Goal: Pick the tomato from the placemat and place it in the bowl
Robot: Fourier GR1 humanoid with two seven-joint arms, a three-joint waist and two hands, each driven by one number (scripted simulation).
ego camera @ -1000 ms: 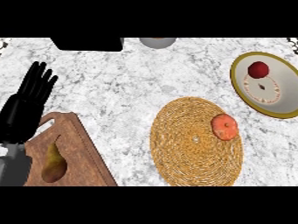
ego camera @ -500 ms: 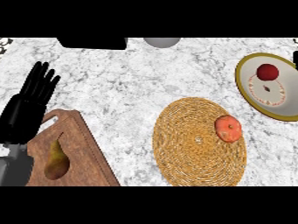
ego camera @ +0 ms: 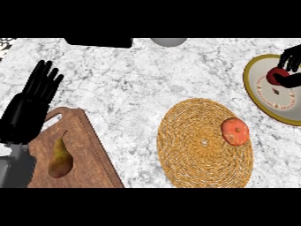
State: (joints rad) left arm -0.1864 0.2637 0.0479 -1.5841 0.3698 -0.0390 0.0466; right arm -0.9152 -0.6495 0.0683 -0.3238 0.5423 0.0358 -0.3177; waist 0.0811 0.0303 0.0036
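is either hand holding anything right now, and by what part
Cannot be told: the right hand curls over a small red thing on the plate. The left hand holds nothing.

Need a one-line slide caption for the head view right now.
Right hand over the bowl; tomato on the placemat; left hand resting open.

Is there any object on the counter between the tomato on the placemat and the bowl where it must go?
Nothing visible lies between them. The tomato sits at the right edge of the placemat, and only bare counter separates it from the bowl. The right hand is over the bowl, by a red thing.
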